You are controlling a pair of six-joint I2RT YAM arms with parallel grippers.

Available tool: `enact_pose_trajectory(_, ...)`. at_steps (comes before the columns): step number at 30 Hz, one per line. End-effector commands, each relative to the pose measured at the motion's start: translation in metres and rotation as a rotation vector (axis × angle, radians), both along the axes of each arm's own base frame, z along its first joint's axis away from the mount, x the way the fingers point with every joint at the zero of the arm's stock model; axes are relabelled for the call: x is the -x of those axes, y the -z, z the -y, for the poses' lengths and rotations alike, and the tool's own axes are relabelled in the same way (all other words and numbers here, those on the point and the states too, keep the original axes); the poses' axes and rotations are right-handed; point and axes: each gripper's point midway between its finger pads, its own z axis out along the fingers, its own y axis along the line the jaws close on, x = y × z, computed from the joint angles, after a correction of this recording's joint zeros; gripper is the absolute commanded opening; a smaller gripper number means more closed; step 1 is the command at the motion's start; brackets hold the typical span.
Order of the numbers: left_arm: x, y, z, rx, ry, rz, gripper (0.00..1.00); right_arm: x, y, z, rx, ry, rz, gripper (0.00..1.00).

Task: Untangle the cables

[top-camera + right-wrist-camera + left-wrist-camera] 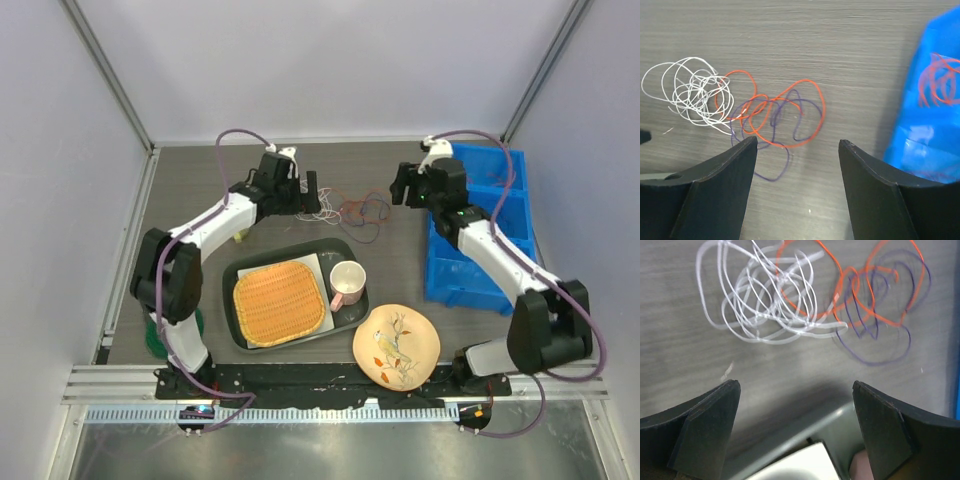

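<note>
The cables (348,212) lie bunched at upper centre — white, orange, purple. Both the left gripper (795,387) and right gripper (797,142) gape, released.

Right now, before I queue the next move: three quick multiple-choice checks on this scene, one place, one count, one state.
1. Where does the white cable lie?
A. in the blue bin
B. on the plate
C. on the table

2. How many cable colours are in the bunch on the table?
A. three
B. one
C. five

3. How is the left tool?
A. shut on the white cable
B. open, holding nothing
C. shut on the cup

Key:
1 C: its loops rest on bare grey wood grain.
2 A: white, plus an orange cable and a purple cable.
3 B: its jaws stand wide apart, short of the wires.
</note>
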Motion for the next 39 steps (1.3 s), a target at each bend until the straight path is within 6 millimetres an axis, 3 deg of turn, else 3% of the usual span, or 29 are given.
enact_pose_trajectory(1, -0.050, -0.013, -0.006, -0.037, -0.134, 0.060, 1.00, -0.042, 0.004, -0.035, 0.055, -0.122, 0.018, 0.72)
enact_pose_trajectory(4, -0.066, -0.009, -0.009, -0.085, -0.165, 0.059, 1.00, -0.063, 0.030, -0.049, 0.062, -0.132, -0.043, 0.71)
enact_pose_trajectory(6, -0.070, 0.010, -0.009, -0.114, -0.163, 0.021, 1.00, -0.072, 0.042, -0.057, 0.065, -0.140, -0.069, 0.71)
enact_pose_trajectory(7, -0.073, 0.010, -0.007, -0.111, -0.164, 0.019, 1.00, -0.081, 0.050, -0.062, 0.074, -0.146, -0.079, 0.70)
enact_pose_trajectory(8, -0.074, 0.023, -0.006, -0.121, -0.163, -0.005, 1.00, -0.079, 0.062, -0.066, 0.095, -0.149, -0.115, 0.70)
enact_pose_trajectory(10, -0.075, 0.030, -0.004, -0.112, -0.160, -0.018, 0.98, -0.086, 0.070, -0.067, 0.123, -0.122, -0.134, 0.69)
enact_pose_trajectory(11, -0.076, 0.035, -0.003, -0.118, -0.158, -0.026, 0.98, -0.086, 0.088, -0.070, 0.150, -0.121, -0.170, 0.66)
enact_pose_trajectory(14, -0.083, 0.047, -0.005, -0.132, -0.169, -0.038, 0.93, -0.092, 0.105, -0.065, 0.221, -0.056, -0.200, 0.61)
enact_pose_trajectory(16, -0.088, 0.052, -0.001, -0.129, -0.170, -0.043, 0.85, -0.096, 0.111, -0.061, 0.234, -0.030, -0.213, 0.60)
enact_pose_trajectory(17, -0.091, 0.053, 0.001, -0.124, -0.167, -0.037, 0.82, -0.097, 0.111, -0.061, 0.234, -0.021, -0.214, 0.52)
enact_pose_trajectory(19, -0.096, 0.056, 0.005, -0.120, -0.152, -0.034, 0.73, -0.100, 0.113, -0.058, 0.247, -0.005, -0.217, 0.46)
enact_pose_trajectory(20, -0.097, 0.058, 0.006, -0.114, -0.148, -0.040, 0.66, -0.101, 0.113, -0.057, 0.249, -0.002, -0.220, 0.39)
enact_pose_trajectory(21, -0.099, 0.056, 0.009, -0.109, -0.143, -0.038, 0.51, -0.101, 0.112, -0.057, 0.258, -0.009, -0.220, 0.34)
enact_pose_trajectory(22, -0.100, 0.059, 0.010, -0.111, -0.137, -0.043, 0.40, -0.101, 0.109, -0.059, 0.257, -0.017, -0.219, 0.22)
enact_pose_trajectory(24, -0.101, 0.055, 0.012, -0.105, -0.130, -0.040, 0.13, -0.105, 0.091, -0.059, 0.254, -0.014, -0.189, 0.11)
enact_pose_trajectory(25, -0.101, 0.049, 0.012, -0.101, -0.125, -0.030, 0.03, -0.110, 0.072, -0.065, 0.240, -0.038, -0.154, 0.01)
enact_pose_trajectory(26, -0.103, 0.042, 0.014, -0.094, -0.119, -0.017, 0.00, -0.113, 0.058, -0.068, 0.232, -0.048, -0.126, 0.01)
enact_pose_trajectory(27, -0.102, 0.037, 0.014, -0.083, -0.110, -0.011, 0.00, -0.114, 0.041, -0.069, 0.228, -0.060, -0.095, 0.01)
enact_pose_trajectory(28, -0.102, 0.031, 0.015, -0.074, -0.103, -0.002, 0.00, -0.115, 0.009, -0.070, 0.221, -0.067, -0.030, 0.01)
enact_pose_trajectory(30, -0.099, 0.015, 0.015, -0.052, -0.092, 0.025, 0.00, -0.110, -0.024, -0.071, 0.203, -0.086, 0.031, 0.01)
enact_pose_trajectory(31, -0.097, 0.012, 0.014, -0.055, -0.089, 0.031, 0.00, -0.100, -0.052, -0.069, 0.183, -0.087, 0.091, 0.01)
enact_pose_trajectory(32, -0.095, 0.001, 0.012, -0.050, -0.091, 0.046, 0.00, -0.093, -0.064, -0.068, 0.172, -0.093, 0.119, 0.01)
enact_pose_trajectory(33, -0.090, 0.005, 0.008, -0.058, -0.095, 0.035, 0.00, -0.084, -0.062, -0.065, 0.165, -0.091, 0.134, 0.01)
enact_pose_trajectory(34, -0.086, 0.002, 0.004, -0.064, -0.104, 0.034, 0.00, -0.067, -0.099, -0.058, 0.123, -0.076, 0.218, 0.01)
enact_pose_trajectory(35, -0.084, -0.011, -0.001, -0.053, -0.120, 0.050, 0.00, -0.057, -0.106, -0.055, 0.110, -0.074, 0.245, 0.01)
enact_pose_trajectory(37, -0.073, -0.004, -0.012, -0.065, -0.149, 0.046, 0.00, -0.038, -0.123, -0.049, 0.066, -0.063, 0.325, 0.01)
enact_pose_trajectory(38, -0.069, -0.022, -0.016, -0.048, -0.167, 0.085, 0.00, -0.019, -0.154, -0.042, 0.022, -0.047, 0.394, 0.01)
enact_pose_trajectory(39, -0.058, -0.006, -0.024, -0.065, -0.181, 0.060, 0.00, -0.012, -0.154, -0.034, 0.015, -0.012, 0.410, 0.01)
